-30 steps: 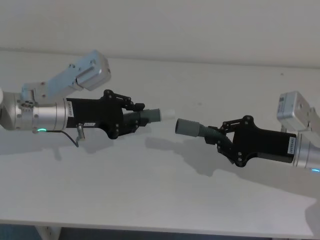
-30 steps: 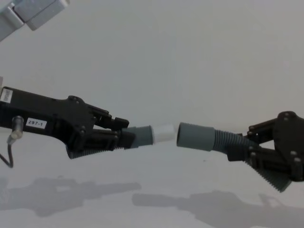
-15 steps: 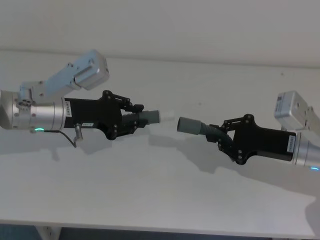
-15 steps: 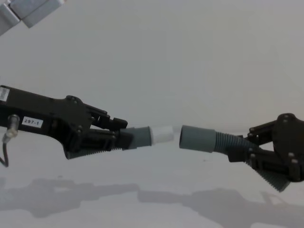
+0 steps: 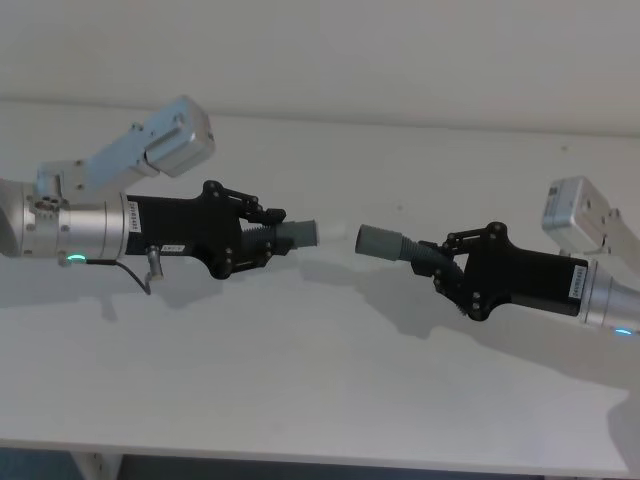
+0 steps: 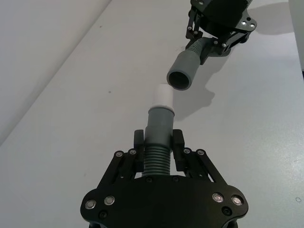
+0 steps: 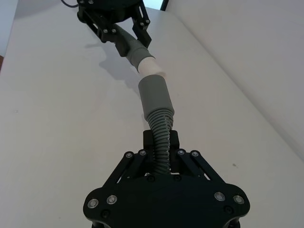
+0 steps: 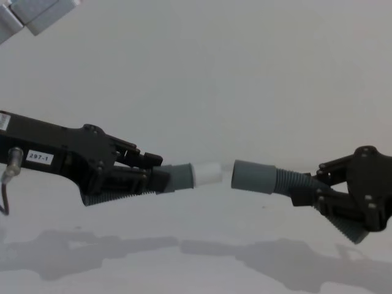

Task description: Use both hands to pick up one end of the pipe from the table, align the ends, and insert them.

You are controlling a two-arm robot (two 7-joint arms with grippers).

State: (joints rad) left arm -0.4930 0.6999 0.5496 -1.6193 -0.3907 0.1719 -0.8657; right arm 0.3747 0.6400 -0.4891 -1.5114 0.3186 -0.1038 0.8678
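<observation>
Overall, the white table (image 5: 300, 400) meets a pale wall (image 5: 400, 50). Above it, the left gripper (image 8: 150, 174) clamps the white-tipped pipe piece (image 8: 193, 175); the right gripper (image 8: 312, 196) clamps the socket piece (image 8: 260, 177). Ends face each other, just apart.

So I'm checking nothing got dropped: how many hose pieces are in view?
2. One hose piece, with the white tip, is clamped in the left gripper; the other hose piece, with the plain socket, in the right gripper. Both are above the table.
</observation>
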